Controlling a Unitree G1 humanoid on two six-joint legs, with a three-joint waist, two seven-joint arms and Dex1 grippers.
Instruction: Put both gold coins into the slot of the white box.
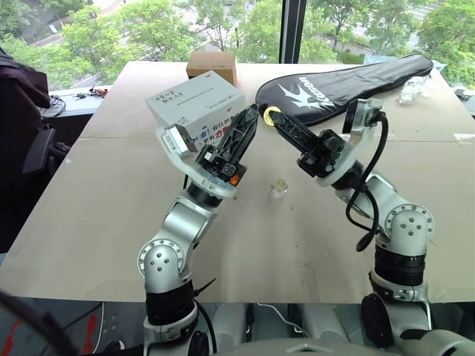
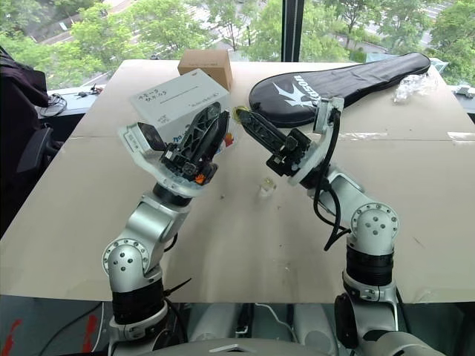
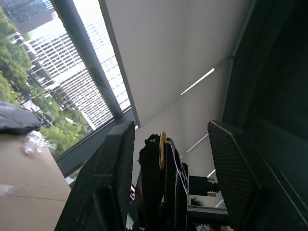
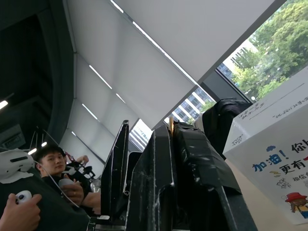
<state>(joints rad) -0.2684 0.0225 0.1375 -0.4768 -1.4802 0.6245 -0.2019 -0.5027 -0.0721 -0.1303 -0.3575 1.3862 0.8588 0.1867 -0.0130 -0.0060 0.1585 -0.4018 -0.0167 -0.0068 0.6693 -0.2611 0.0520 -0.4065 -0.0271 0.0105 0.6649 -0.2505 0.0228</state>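
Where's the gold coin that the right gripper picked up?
The small round gold coin is pinched at the tips of the right gripper, raised above the table, just right of the white cardboard box and beside the left gripper.

The white box [image 4: 276,159] bears blue Chinese characters "加油!" and black "更有"; other lettering is unreadable.

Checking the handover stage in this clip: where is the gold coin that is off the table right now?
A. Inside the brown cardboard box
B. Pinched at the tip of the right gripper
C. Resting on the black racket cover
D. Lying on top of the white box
B: the gold coin sits at the tip of the right gripper, raised above the table and facing the left gripper, beside the white box.
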